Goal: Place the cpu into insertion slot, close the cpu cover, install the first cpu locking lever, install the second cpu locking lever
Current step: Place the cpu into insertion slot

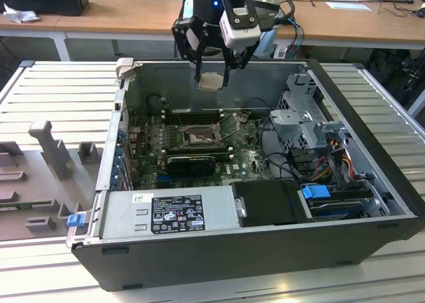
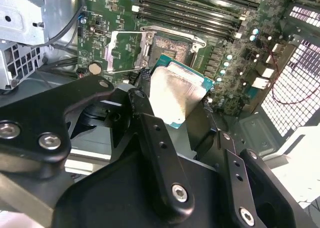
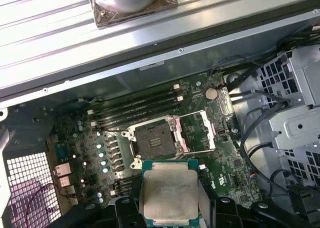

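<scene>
Chip in the air! The black end effector [image 1: 212, 74] pinches the small flat square silver-beige cpu [image 3: 168, 193] by opposite edges. It is well above the square, silver-rimmed insertion slot [image 3: 156, 140] in the green circuit board [image 1: 246, 160]. The thin silvery cpu cover [image 3: 181, 138] lies swung open (nothing blocking). My call: keep the chip level, square it to the socket, lower straight. The arm points straight down over the open dark grey computer case [image 1: 265, 263].

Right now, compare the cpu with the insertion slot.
The cpu has a pale silvery face; the insertion slot has a dark centre. The cpu hangs in the gripper; the insertion slot sits empty in the green board. Both are square.
</scene>
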